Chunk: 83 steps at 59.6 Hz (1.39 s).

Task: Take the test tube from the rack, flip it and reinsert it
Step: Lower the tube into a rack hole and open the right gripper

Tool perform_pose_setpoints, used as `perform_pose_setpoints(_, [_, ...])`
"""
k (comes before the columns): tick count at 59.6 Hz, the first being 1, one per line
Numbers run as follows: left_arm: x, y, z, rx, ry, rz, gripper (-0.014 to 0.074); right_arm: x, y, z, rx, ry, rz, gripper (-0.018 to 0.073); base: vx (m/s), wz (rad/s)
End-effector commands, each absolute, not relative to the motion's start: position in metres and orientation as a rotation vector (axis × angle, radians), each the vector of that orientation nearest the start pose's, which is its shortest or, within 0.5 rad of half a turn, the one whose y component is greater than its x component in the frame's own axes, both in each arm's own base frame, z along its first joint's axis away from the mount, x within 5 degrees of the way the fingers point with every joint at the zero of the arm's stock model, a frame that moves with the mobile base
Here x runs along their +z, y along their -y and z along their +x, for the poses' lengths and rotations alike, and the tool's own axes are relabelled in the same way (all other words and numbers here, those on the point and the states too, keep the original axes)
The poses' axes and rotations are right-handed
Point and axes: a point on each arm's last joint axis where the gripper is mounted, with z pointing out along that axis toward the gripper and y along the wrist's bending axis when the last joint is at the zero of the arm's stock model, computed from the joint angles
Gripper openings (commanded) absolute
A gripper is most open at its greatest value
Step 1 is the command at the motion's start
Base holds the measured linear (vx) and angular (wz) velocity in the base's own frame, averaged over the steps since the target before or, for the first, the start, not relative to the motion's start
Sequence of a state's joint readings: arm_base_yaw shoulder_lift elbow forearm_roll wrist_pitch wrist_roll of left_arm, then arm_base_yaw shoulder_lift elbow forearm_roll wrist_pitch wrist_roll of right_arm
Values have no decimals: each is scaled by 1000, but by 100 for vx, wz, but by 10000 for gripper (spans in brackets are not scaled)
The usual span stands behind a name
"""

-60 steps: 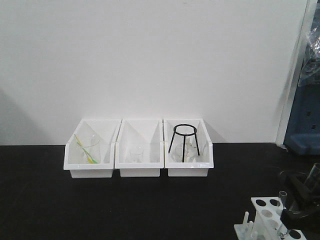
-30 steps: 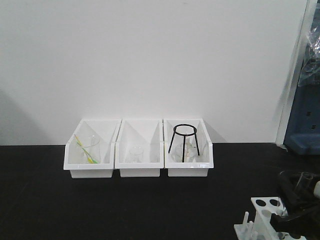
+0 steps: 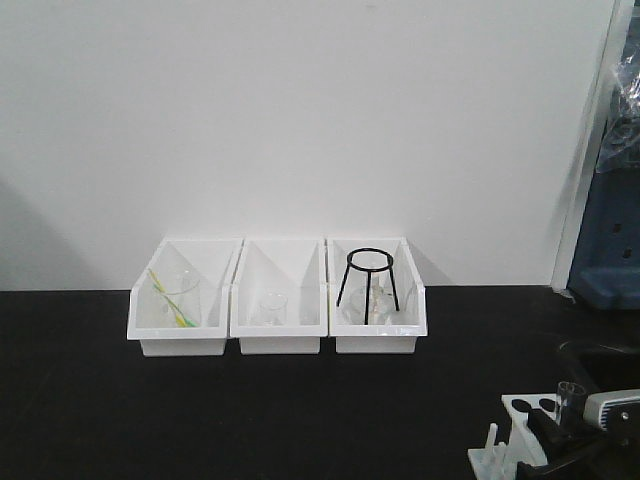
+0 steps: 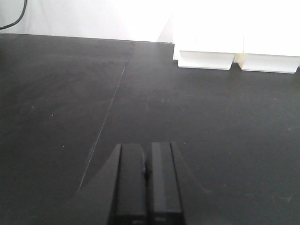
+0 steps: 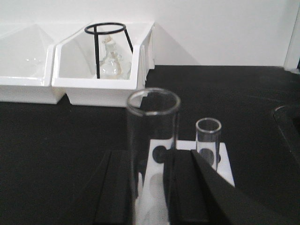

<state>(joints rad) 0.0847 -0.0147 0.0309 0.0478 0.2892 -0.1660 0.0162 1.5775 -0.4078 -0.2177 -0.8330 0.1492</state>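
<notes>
Right wrist view: I am pinching a test tube (image 5: 152, 140) between the fingers of my right gripper (image 5: 151, 187), open mouth up, directly above the rack (image 5: 222, 161). A second tube (image 5: 208, 140) is standing in a rear hole. The front view is placing the rack (image 3: 520, 425) at the table's near right corner. My judgement: the tube is lifted or nearly seated; whether the flip is done I cannot tell. My left gripper (image 4: 146, 183) is idling, fingers pressed together, over bare table (image 4: 70, 93).
</notes>
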Motion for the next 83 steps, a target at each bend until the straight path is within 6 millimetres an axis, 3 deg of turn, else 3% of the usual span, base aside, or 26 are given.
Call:
perform_pose_setpoints(1, [186,-5,55,-26,-1683,-176,-6,188,-19,271,158,-1693,-145,-8,0,0])
perform_pose_setpoints(20, [186,-5,55,-26,-1683,-176,-6,181,-19,273,151,-1709,-157,0,0,0])
perform_pose_setpoints(28, [186,-5,55,-26,-1683,-176,-6,181,-19,273,151,-1710,-159,52,0,0])
perform_pose_setpoints(44, [186,-5,55,-26,-1683,-176,-6,189,-20,273,161,-1640,-159,326,0,0])
perform_pose_setpoints(52, [186,-5,55,-26,-1683,-176,-6,207,-20,269,160,-1548,-158,463,0,0])
perform_pose_setpoints(59, [186,-5,55,-26,-1683,-176,-6,234,-19,259,148,-1449,-150,510,0,0])
perform_pose_setpoints(70, [186,-5,55,-26,-1683,-176,-6,280,-16,232,149,-1391,-100,433,0,0])
perform_pose_setpoints(74, [186,-5,55,-26,-1683,-176,-6,297,-14,213,134,-1396,-85,330,0,0])
perform_pose_setpoints(83, [186,-5,55,-26,-1683,-176,-6,314,-7,166,65,-1519,-43,15,0,0])
